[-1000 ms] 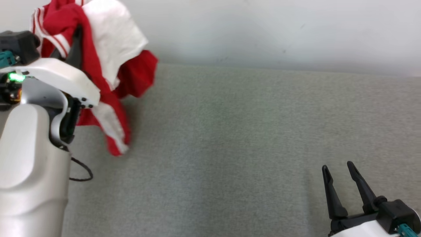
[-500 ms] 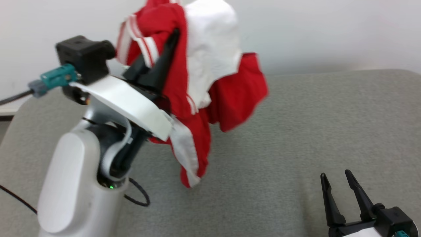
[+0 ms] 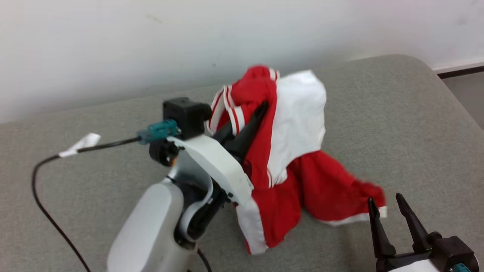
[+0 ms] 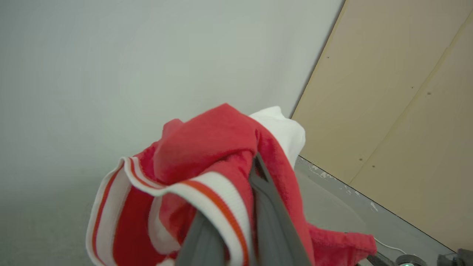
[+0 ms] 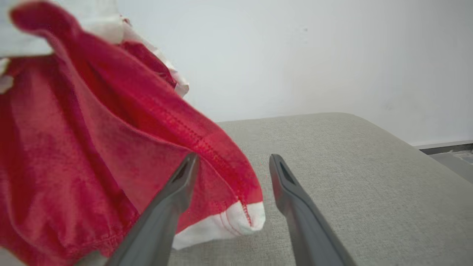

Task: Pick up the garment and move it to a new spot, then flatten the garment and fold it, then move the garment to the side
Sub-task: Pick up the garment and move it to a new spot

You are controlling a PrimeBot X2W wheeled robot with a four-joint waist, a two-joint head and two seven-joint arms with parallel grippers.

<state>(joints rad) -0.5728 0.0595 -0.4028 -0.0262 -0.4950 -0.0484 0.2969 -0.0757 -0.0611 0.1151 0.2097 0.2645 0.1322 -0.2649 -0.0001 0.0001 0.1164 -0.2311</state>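
Left end effector [image 3: 257, 110] clamps the garment [image 3: 298, 113], apparently partly raised; right end effector [image 3: 384, 200] gapes apart.

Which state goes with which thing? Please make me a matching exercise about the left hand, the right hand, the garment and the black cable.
Things:
1. left hand
2. right hand
3. garment
4. cable

States:
A. open, holding nothing
B. black, looping above the grey surface
C. shut on the garment
D. red and white, lifted at its top

Pairs: 1-C, 2-A, 3-D, 4-B
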